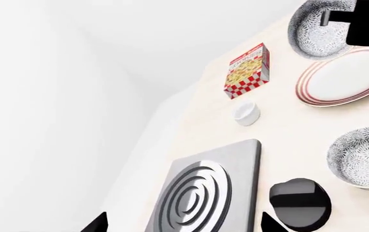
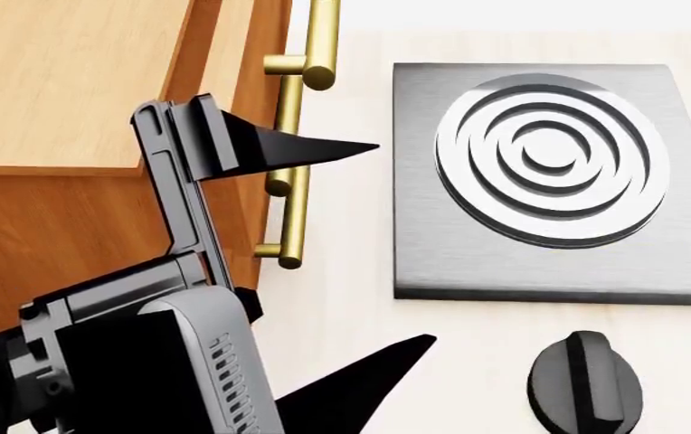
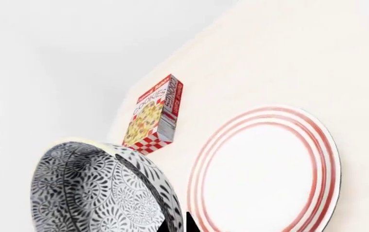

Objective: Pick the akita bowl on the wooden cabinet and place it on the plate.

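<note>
Off the wooden cabinet (image 2: 56,81) and over the table (image 3: 288,58) just beside the plate (image 3: 262,179), the akita bowl (image 3: 94,193) hangs tilted, pinched by its rim in the right gripper (image 1: 357,19), so it could slip or land on the plate's edge; it is white, densely dark-speckled, while the left gripper (image 2: 403,242) gapes wide and empty.

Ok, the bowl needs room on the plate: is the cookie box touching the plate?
Apart. The right wrist view shows a strip of bare tabletop between the cookie box and the plate; the left wrist view shows that gap too.
</note>
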Robot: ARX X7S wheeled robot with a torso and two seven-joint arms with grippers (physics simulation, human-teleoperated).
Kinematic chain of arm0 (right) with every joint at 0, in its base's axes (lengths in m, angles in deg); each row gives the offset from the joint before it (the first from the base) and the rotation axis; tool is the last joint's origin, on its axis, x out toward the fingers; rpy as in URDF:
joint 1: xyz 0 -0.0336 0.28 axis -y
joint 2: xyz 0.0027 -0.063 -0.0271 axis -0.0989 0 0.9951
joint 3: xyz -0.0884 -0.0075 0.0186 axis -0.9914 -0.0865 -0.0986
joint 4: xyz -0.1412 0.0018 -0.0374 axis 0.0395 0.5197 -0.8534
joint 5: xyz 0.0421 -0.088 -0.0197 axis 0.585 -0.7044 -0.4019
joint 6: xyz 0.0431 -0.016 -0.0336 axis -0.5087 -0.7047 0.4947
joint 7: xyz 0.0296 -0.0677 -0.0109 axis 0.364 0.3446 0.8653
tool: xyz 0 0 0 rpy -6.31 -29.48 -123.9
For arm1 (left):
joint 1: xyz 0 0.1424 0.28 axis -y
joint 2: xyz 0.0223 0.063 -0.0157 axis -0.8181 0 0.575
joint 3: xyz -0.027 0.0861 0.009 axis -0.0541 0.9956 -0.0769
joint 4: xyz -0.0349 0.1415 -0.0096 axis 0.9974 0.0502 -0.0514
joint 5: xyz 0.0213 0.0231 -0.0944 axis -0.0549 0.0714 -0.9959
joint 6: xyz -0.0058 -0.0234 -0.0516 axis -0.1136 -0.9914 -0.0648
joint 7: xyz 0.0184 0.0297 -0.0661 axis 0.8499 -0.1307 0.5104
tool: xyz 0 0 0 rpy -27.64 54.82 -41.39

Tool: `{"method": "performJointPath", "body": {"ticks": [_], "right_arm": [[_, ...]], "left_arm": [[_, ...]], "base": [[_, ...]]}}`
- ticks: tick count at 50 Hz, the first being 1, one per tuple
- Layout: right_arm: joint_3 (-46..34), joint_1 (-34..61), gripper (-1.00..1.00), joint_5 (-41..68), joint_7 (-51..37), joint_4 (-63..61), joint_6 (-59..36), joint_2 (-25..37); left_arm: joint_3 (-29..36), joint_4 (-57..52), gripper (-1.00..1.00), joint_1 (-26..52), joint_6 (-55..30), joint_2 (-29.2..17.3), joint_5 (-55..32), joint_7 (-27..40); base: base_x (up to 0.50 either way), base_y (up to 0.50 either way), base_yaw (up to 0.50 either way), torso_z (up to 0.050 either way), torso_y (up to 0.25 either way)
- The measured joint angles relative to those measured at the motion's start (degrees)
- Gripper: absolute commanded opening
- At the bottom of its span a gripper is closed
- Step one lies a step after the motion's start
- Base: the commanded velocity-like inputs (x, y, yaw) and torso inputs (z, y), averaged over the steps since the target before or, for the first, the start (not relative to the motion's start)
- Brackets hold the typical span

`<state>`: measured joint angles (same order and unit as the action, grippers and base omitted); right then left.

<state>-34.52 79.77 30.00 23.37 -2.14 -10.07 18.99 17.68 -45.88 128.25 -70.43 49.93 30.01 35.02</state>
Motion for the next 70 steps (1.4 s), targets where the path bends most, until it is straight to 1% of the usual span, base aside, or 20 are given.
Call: {"method": "performJointPath", "body": {"ticks": [20,31,45,70], "right_arm": [[3.88,-2.67,-1.00,1.51,1.33,2.03,2.46,-1.49],[3.54,-2.17,-1.00,1.50,1.28,3.02,0.84,0.65],[0.60,0.12,-1.00,0.88,1.85,6.82,-2.98,4.09],[-0.33,2.64,-1.00,2.25,3.37,13.35,-5.58,6.49]], "left_arm": [[0.16,0.07,1.00,-0.48,0.14,0.11,0.43,0.10],[0.23,0.10,1.00,-0.87,0.29,0.03,0.63,0.19],[0.29,0.22,1.00,-1.34,0.54,-0.18,0.93,0.22],[0.52,0.93,1.00,-2.16,1.08,-0.22,1.60,-0.08]], "base": [[0.00,0.00,0.00,0.001,0.000],[0.00,0.00,0.00,0.000,0.000],[0.00,0.00,0.00,0.000,0.001],[0.00,0.00,0.00,0.000,0.000]]}}
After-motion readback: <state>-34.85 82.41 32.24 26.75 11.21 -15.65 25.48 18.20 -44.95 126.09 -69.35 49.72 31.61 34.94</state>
